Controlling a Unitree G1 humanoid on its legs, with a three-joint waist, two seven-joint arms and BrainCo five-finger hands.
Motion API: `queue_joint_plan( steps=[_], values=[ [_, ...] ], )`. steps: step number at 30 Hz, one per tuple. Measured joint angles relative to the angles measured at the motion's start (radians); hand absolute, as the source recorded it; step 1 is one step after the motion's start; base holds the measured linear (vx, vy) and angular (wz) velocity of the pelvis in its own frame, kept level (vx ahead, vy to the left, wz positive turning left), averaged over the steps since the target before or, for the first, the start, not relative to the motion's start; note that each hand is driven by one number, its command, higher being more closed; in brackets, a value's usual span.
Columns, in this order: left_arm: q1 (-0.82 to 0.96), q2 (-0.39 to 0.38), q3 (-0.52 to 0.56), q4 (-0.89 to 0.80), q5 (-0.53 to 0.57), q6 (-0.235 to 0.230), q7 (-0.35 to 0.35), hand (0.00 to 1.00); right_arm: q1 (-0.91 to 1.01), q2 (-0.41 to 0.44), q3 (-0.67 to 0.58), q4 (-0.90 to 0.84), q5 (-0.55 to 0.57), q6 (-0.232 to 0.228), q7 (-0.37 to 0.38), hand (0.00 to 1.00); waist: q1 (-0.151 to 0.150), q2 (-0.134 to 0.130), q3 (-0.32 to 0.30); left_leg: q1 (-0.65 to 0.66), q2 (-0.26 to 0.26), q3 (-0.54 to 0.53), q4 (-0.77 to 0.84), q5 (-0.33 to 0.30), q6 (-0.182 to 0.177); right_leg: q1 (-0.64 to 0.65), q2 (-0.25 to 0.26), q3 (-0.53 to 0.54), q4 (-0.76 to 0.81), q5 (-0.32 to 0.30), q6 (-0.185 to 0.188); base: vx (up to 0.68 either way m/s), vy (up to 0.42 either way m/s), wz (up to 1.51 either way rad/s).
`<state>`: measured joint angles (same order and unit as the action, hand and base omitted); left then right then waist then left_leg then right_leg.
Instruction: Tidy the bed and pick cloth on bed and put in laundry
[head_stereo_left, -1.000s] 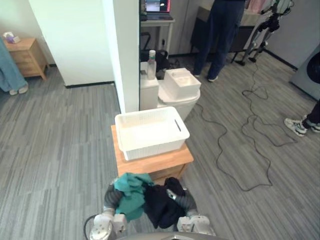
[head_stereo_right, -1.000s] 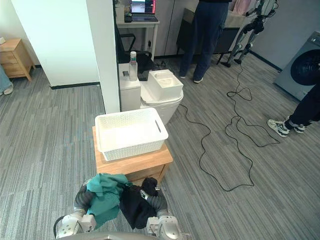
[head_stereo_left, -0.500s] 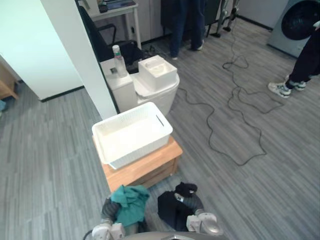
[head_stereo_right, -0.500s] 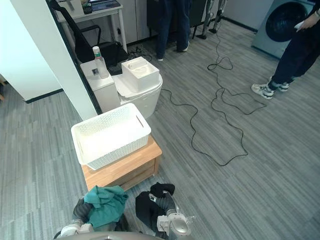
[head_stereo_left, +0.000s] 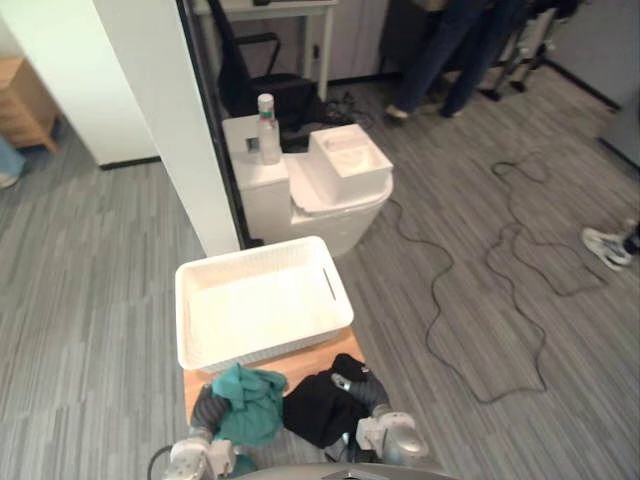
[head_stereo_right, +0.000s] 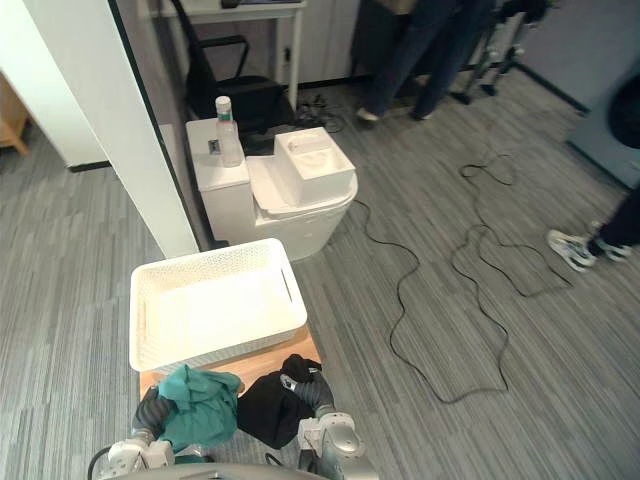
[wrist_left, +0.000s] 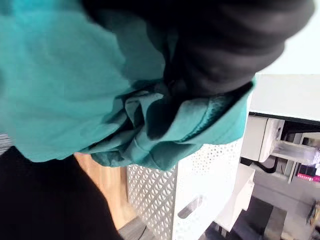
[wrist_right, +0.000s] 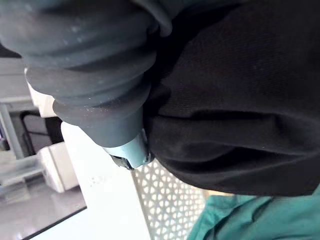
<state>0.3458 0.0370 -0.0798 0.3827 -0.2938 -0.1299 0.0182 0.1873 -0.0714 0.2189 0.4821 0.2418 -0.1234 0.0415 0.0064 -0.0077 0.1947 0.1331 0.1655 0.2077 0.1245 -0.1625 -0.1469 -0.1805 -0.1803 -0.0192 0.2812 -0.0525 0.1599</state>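
My left hand (head_stereo_left: 206, 406) is shut on a bunched teal cloth (head_stereo_left: 246, 404), which fills most of the left wrist view (wrist_left: 75, 90). My right hand (head_stereo_left: 352, 382) is shut on a black cloth (head_stereo_left: 316, 410) that wraps round it (wrist_right: 240, 115). The two bundles hang side by side, touching, over the near edge of a low wooden table (head_stereo_left: 306, 359). A white perforated laundry basket (head_stereo_left: 262, 252) stands empty on that table, just beyond both hands. Its wall is also close in the left wrist view (wrist_left: 200, 175).
A white toilet (head_stereo_left: 330, 200) with a bottle (head_stereo_left: 267, 130) on its tank stands behind the basket, beside a white wall corner (head_stereo_left: 160, 130). A black cable (head_stereo_left: 480, 300) trails over the floor at right. A person's legs (head_stereo_left: 450, 50) and a shoe (head_stereo_left: 605, 245) are farther off.
The camera has swung, and the basket and table now lie closer below me. Both hands still hold the cloths, now over the table's near edge.
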Motion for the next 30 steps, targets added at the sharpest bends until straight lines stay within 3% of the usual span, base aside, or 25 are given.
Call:
queue_joint_plan(
  steps=[2,3,5,8,11,14,18,19,24,30],
  values=[
    [0.019,-0.056,-0.003,-0.024,0.002,-0.002,-0.002,1.00,0.043,-0.021,-0.053,-0.095,0.009,-0.002,-0.005,1.00,-0.002,0.055,-0.017,-0.001,0.064,0.047,-0.009,0.031,-0.004,0.012,0.044,-0.057,0.012,-0.028,-0.032,0.12,-0.379,0.35],
    [0.019,-0.065,-0.004,-0.023,0.003,-0.002,-0.003,1.00,0.056,-0.019,-0.072,-0.118,0.009,-0.002,-0.007,1.00,-0.004,0.055,-0.018,0.003,0.070,0.065,-0.009,0.046,-0.005,0.017,0.045,-0.073,0.020,-0.035,-0.038,0.13,-0.319,0.49],
    [0.020,-0.090,-0.001,-0.060,0.003,0.000,-0.004,1.00,0.110,-0.019,-0.164,-0.238,0.014,0.000,-0.011,1.00,-0.008,0.053,-0.018,0.013,0.088,0.124,-0.022,0.082,-0.002,0.054,0.051,-0.117,0.011,-0.047,-0.051,0.06,-0.158,0.49],
    [0.025,-0.095,0.007,-0.115,0.002,-0.001,-0.004,1.00,0.169,-0.022,-0.266,-0.488,0.035,0.000,-0.049,1.00,-0.008,0.049,-0.020,0.019,0.092,0.170,-0.036,0.085,-0.001,0.068,0.053,-0.132,-0.012,-0.041,-0.049,0.03,-0.049,0.13],
    [0.046,-0.093,0.032,-0.122,0.002,-0.001,-0.003,1.00,0.130,-0.036,-0.321,-0.720,0.038,-0.018,-0.091,1.00,-0.009,0.033,-0.050,0.023,0.088,0.223,-0.040,0.084,-0.003,0.086,0.061,-0.113,-0.098,0.007,-0.040,0.01,0.050,-0.28],
    [0.046,-0.073,0.033,-0.086,0.002,-0.003,-0.004,1.00,-0.004,-0.087,-0.296,-0.827,0.029,-0.053,-0.116,1.00,-0.009,-0.010,-0.074,0.004,0.084,0.231,-0.043,0.081,-0.006,0.116,0.069,-0.107,-0.217,0.087,-0.036,0.00,0.038,-0.13],
    [0.020,-0.051,0.015,-0.010,0.002,-0.002,-0.004,1.00,-0.244,-0.175,-0.195,-0.810,0.025,-0.075,-0.117,1.00,-0.005,-0.022,-0.084,-0.017,0.056,0.198,-0.056,0.079,-0.018,0.160,0.056,-0.130,-0.333,0.164,-0.024,-0.04,0.032,0.18],
    [0.016,-0.048,0.015,0.001,0.001,-0.001,-0.001,1.00,-0.378,-0.204,-0.113,-0.761,0.021,-0.077,-0.116,1.00,-0.002,-0.020,-0.085,-0.017,0.043,0.182,-0.065,0.085,-0.020,0.181,0.047,-0.141,-0.362,0.183,-0.021,-0.05,0.038,0.25],
    [0.000,-0.017,-0.003,0.032,-0.018,0.000,0.004,1.00,-0.677,-0.237,0.009,-0.559,-0.014,-0.069,-0.116,1.00,0.034,-0.018,-0.091,-0.028,0.030,0.139,-0.094,0.117,-0.015,0.187,0.038,-0.172,-0.362,0.190,-0.025,-0.05,0.008,0.27],
    [-0.010,-0.006,-0.012,0.035,-0.058,-0.001,0.030,1.00,-0.965,-0.257,0.016,-0.333,-0.015,-0.051,-0.152,1.00,0.057,-0.022,-0.094,-0.048,0.020,0.081,-0.135,0.161,-0.010,0.190,0.030,-0.222,-0.362,0.197,-0.030,-0.06,-0.005,0.28]
  ],
)
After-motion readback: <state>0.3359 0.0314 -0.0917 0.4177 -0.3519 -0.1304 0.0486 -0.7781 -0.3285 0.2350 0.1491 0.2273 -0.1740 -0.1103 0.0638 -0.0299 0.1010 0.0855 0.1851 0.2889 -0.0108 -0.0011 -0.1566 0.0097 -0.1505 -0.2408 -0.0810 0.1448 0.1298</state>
